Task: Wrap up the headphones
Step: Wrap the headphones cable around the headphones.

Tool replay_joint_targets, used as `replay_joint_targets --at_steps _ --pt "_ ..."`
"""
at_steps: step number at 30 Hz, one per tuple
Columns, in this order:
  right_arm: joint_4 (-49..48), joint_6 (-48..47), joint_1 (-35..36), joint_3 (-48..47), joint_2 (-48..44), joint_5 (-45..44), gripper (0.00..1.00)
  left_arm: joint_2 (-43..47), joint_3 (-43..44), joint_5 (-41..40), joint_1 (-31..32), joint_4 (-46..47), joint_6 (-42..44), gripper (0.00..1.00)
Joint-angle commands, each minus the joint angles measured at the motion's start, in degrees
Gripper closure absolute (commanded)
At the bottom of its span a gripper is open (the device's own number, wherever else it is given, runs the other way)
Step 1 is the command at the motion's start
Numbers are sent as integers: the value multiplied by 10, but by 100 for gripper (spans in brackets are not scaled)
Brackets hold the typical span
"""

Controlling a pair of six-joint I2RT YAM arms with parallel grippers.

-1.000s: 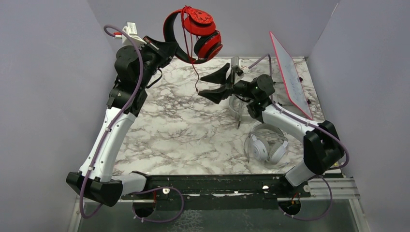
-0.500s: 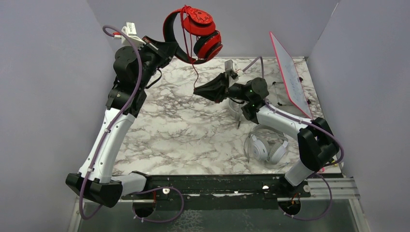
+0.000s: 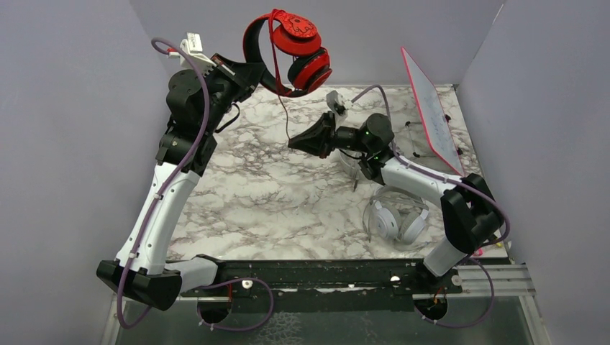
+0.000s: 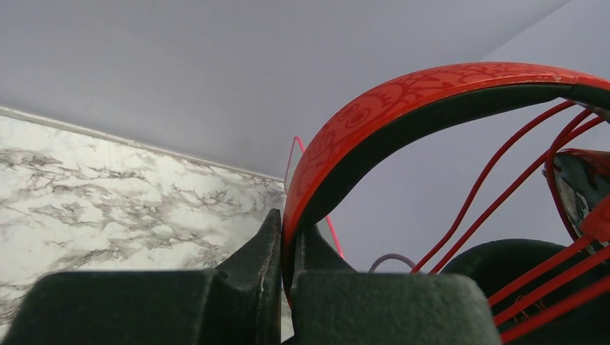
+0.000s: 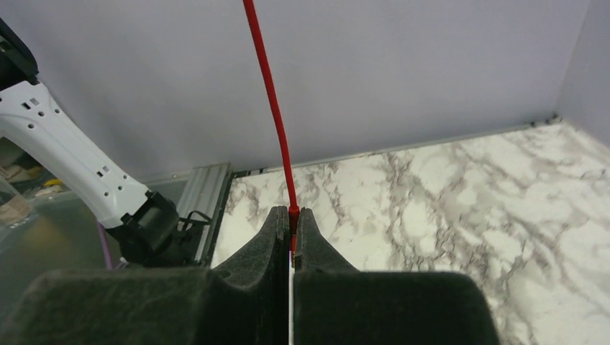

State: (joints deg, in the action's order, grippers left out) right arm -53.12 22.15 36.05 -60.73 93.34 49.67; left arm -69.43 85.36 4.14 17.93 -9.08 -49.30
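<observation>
Newly closed, right pincer (image 5: 290, 215) clamps red cable (image 5: 284, 162), left pincer (image 4: 288, 233) clamped on red-and-black headphones (image 3: 309, 68) held above.

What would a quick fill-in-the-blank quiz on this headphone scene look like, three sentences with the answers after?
1. The left fingers clamp the red-and-black headphones by the ____, holding them up off the table.
2. The cable pinched between the right fingers is ____ in colour.
3. The white-silver headset lies on the marble table near the base of the ____ arm.

Missing words: headband; red; right.
</observation>
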Motion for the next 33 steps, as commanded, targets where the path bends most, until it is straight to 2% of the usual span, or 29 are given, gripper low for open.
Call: replay_joint_targets --at_steps 1,4,7,12,15,17,20,24,28,33 --pt "89 65 4 -40 29 18 99 14 9 20 -4 41 -16 100" --pt "90 86 7 -48 34 32 99 7 6 27 -5 45 -17 100" --pt "92 71 0 -18 6 3 99 7 15 27 -7 31 -6 100" --pt "82 81 -39 42 -18 2 99 12 29 21 -11 8 18 100" --pt "130 36 -47 44 -38 9 99 10 33 48 -15 3 31 100" --pt "180 -8 -48 34 -57 14 99 2 36 91 -25 2 36 100" --pt "253 -69 -57 25 -95 -18 99 -18 36 207 -55 9 24 100" --pt "294 -90 -92 16 -131 -25 99 -41 8 348 -84 33 9 100" --pt "293 -77 -105 5 -155 -10 99 -52 -24 418 -86 19 39 100" --pt "312 -52 -120 -28 -169 0 99 -44 -54 452 -87 -12 127 100"
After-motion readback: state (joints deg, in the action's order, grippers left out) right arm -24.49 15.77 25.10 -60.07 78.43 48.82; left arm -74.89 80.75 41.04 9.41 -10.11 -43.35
